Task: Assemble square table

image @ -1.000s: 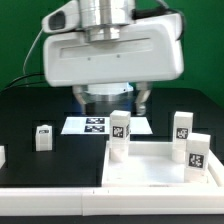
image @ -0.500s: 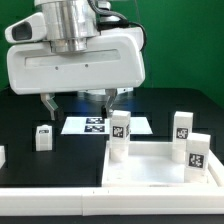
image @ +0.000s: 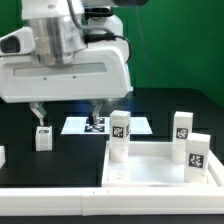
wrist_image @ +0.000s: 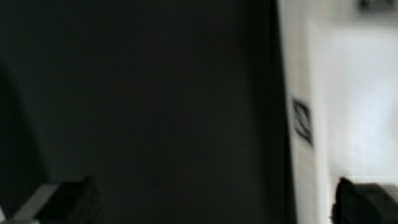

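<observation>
The square table's white top (image: 150,172) lies at the exterior view's lower right. Three tagged white legs stand upright on it: one (image: 120,135) at its back-left corner, one (image: 182,125) at the back and one (image: 196,152) on the right. A fourth small leg (image: 43,137) stands alone on the black table at the left. My gripper (image: 67,116) hangs open just above the table between that loose leg and the marker board (image: 82,126), holding nothing. In the wrist view the gripper (wrist_image: 217,205) shows dark fingertips (wrist_image: 71,202) spread wide over black table, beside a blurred white surface (wrist_image: 342,90).
A long white rail (image: 50,198) edges the front of the black work surface. Another white piece (image: 2,155) shows at the exterior view's left edge. The arm's bulky white hand (image: 65,70) hides the middle back of the table.
The gripper has travelled toward the exterior view's left, from above the marker board to beside the loose leg. Its jaws stayed open. No part has moved.
</observation>
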Robot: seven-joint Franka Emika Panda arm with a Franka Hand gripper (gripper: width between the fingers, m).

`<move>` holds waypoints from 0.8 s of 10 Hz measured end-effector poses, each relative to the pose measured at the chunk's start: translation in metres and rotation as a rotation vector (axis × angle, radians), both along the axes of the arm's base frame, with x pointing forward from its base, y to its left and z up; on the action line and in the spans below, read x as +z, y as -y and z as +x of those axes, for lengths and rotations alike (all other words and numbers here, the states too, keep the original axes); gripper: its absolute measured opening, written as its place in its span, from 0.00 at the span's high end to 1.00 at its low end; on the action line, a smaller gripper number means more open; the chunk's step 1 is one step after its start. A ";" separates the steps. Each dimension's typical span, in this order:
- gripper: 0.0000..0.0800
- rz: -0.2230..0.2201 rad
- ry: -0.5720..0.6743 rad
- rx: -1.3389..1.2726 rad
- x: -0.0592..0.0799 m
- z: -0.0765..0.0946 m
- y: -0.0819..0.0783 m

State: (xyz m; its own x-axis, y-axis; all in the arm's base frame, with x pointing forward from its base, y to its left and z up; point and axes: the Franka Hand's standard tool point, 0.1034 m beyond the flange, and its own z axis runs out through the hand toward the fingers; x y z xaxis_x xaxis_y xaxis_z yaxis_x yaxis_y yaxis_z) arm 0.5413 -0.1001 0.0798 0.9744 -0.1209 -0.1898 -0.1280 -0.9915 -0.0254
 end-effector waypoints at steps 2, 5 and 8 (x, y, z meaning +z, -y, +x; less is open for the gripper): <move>0.19 0.019 -0.126 -0.007 -0.006 -0.013 -0.001; 0.19 0.056 -0.292 0.002 -0.009 -0.016 0.001; 0.19 0.089 -0.446 0.179 -0.023 -0.041 0.038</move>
State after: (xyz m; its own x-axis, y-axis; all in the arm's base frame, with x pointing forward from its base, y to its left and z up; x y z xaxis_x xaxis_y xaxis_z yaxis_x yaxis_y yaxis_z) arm 0.4998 -0.1380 0.0563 0.7994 0.0770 -0.5958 0.0266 -0.9953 -0.0929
